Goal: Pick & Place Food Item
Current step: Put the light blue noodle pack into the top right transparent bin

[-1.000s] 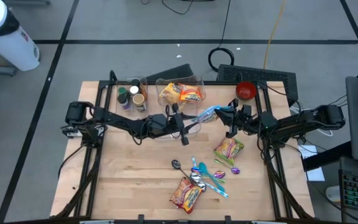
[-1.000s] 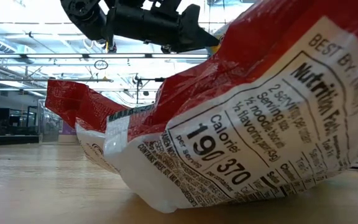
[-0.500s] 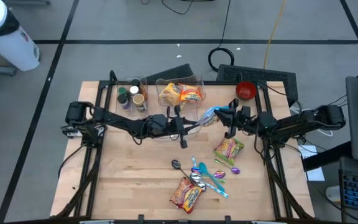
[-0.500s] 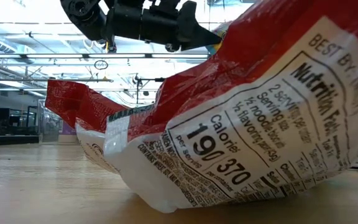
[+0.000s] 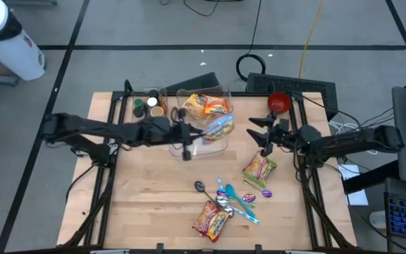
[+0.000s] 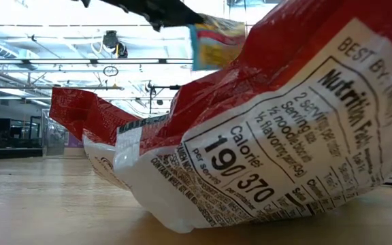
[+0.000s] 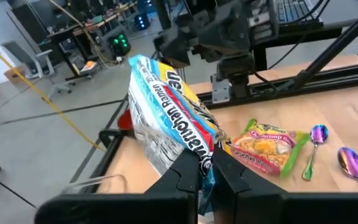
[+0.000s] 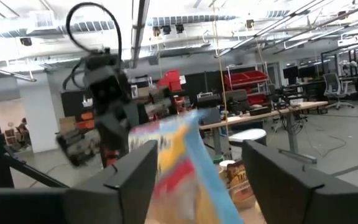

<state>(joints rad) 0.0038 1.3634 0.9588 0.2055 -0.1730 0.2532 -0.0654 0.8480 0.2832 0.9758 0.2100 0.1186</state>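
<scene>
A blue noodle packet hangs in the air over the near wall of a clear container, with my left gripper shut on it. The left wrist view shows the packet sticking out past the fingers. My right gripper stands open just right of the packet, fingers wide apart in its wrist view, touching nothing. A green packet and a red packet lie flat on the table. My left gripper pinches the blue packet by its end edge between its two fingers. The fingers come roughly level from the table's left. The packet sticks out beyond them toward the right arm, lifted clear of table and container.
The clear container holds more packets. A bin of small bottles stands at the back left, a red bowl at the back right. Several coloured spoons lie near the middle. The red packet fills the low view.
My right gripper has let go of the blue packet and drawn slightly toward the table's right edge. My left gripper has taken hold of it and pulled back toward the left edge, carrying the packet away from the right gripper to above the clear container.
</scene>
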